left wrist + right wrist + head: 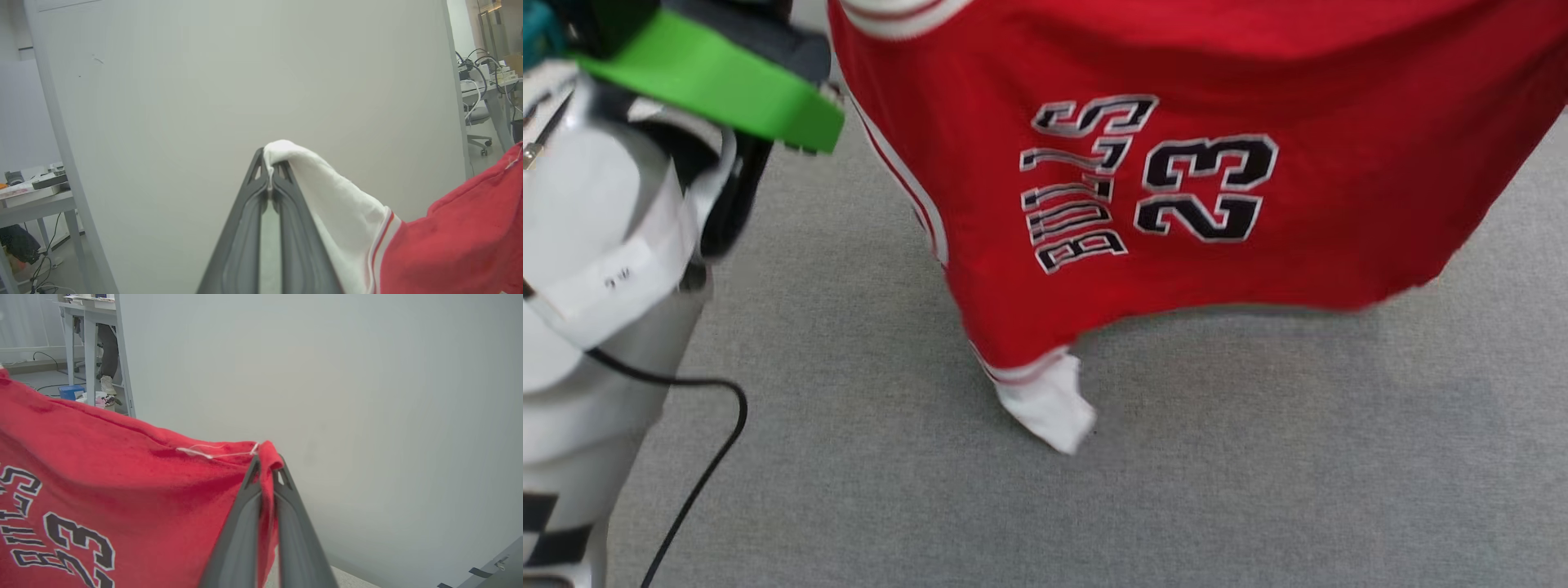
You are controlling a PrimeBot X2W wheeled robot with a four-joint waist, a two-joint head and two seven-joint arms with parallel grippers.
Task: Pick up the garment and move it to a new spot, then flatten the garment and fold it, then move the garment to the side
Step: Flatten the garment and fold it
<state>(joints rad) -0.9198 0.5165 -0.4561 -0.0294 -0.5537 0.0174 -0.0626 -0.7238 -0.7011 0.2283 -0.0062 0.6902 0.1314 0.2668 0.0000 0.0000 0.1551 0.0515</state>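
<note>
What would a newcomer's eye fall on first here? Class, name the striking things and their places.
The red garment with black lettering and a 23 hangs across the upper head view, over a grey surface. The left pincer is shut on its white sleeve, the right pincer on its red edge. A green part sits at the head view's upper left.

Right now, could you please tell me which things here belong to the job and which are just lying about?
Job: shirt; left end effector, shut on its white sleeve; right end effector, shut on its red edge.
Lying about: panel; desk; chair; blue box.
</note>
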